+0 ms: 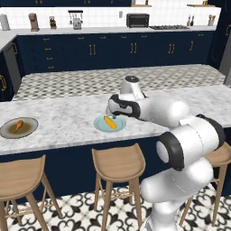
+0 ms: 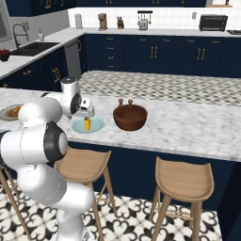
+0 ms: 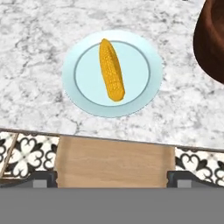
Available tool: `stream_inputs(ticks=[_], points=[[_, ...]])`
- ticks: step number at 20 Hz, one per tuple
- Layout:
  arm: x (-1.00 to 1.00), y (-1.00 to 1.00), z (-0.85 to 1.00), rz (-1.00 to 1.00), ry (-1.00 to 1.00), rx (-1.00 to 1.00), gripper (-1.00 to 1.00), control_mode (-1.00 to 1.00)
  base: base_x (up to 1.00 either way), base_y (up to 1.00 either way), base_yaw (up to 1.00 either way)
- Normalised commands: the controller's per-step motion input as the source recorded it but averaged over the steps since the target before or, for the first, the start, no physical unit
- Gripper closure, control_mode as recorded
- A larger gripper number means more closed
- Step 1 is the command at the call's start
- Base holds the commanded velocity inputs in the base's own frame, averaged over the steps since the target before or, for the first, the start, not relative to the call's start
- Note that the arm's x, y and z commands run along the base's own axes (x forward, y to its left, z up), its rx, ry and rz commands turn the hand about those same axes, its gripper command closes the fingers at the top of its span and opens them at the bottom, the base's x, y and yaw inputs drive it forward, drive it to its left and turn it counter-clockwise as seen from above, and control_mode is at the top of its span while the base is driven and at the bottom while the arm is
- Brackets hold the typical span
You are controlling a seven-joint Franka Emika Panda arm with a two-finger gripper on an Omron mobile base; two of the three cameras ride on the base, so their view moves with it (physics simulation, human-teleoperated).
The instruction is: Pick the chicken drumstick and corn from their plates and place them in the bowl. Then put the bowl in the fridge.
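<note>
Worktop: a white-grey marbled island worktop (image 1: 67, 122) is seen, with wooden stools (image 1: 118, 163) tucked along its near edge.
Corn: a bright yellow corn cob (image 3: 111, 70) is laid across the middle of a light blue plate (image 3: 140, 94), close to the near edge of the worktop.
Chicken drumstick: a small orange-brown chicken drumstick (image 1: 18, 125) is laid on a brownish-grey plate (image 1: 28, 131), well apart from the blue plate, towards the arm's left.
Bowl: a deep reddish-brown wooden bowl (image 2: 130, 117) is stood just beside the blue plate, on its right; nothing can be made out inside it.
Gripper: the gripper (image 3: 112, 178) is held above the corn plate, its jaws spread wide apart, with nothing gripped.
</note>
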Motion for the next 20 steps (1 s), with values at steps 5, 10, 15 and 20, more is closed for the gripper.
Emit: stream_inputs(ticks=[5, 10, 15, 20], points=[[0.58, 0.08, -0.32, 0.00, 0.00, -0.01, -1.00, -1.00, 0.00, 0.00, 0.00], [0.47, 0.18, -0.23, 0.00, 0.00, -0.02, -1.00, -1.00, 0.00, 0.00, 0.00], [0.40, 0.05, -0.17, 0.00, 0.02, -0.01, -1.00, -1.00, 0.00, 0.00, 0.00], [0.35, 0.00, -0.31, 0.01, 0.01, 0.00, -1.00, -1.00, 0.00, 0.00, 0.00]])
